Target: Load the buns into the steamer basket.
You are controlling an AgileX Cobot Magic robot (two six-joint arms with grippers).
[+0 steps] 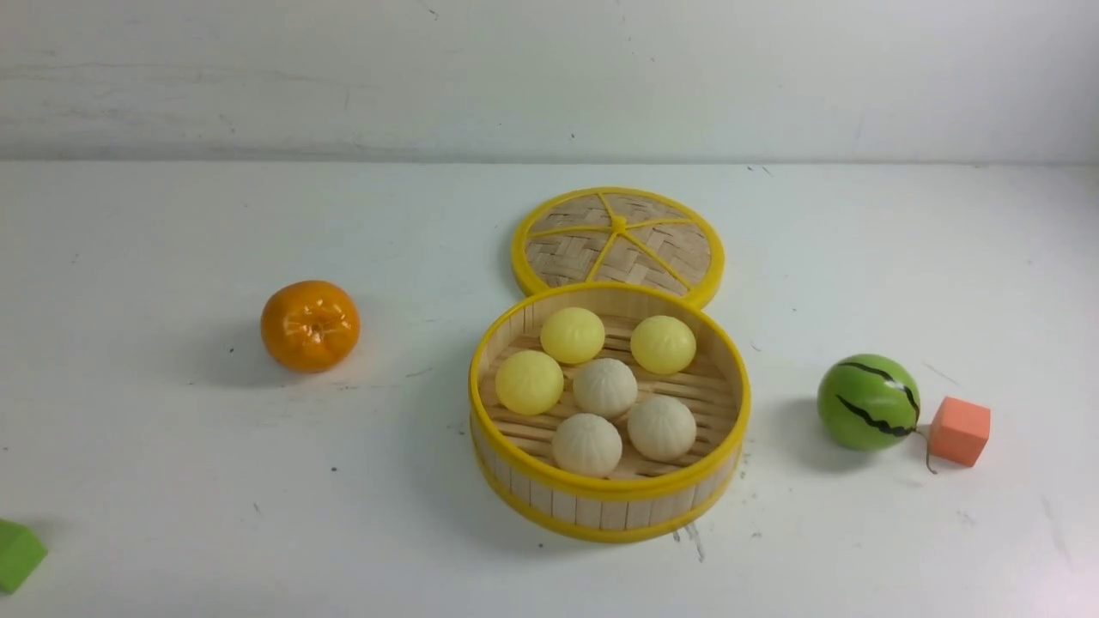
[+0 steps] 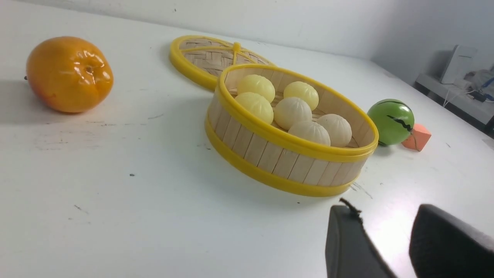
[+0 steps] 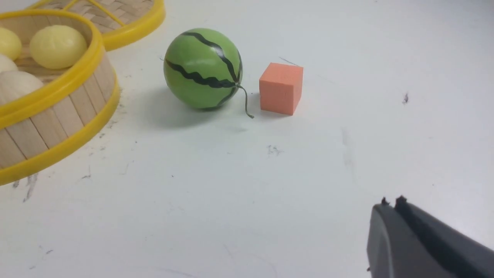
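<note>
Nearest you in the front view: a green block point(image 1: 17, 554) at the near left edge; neither arm shows there. All six buns point(image 1: 605, 388) already sit inside the steamer basket point(image 1: 601, 493), three yellow at the far side, three pleated white nearer. Its lid point(image 1: 618, 236) lies flat just behind, touching the rim. Left gripper point(image 2: 401, 239) stands released, empty, near the basket's near side. Right gripper point(image 3: 397, 216) is clenched on nothing, well off past the toy watermelon point(image 1: 867, 402) and orange cube point(image 1: 959, 431). Only the wrist views show the grippers. Judged: nothing left to load.
</note>
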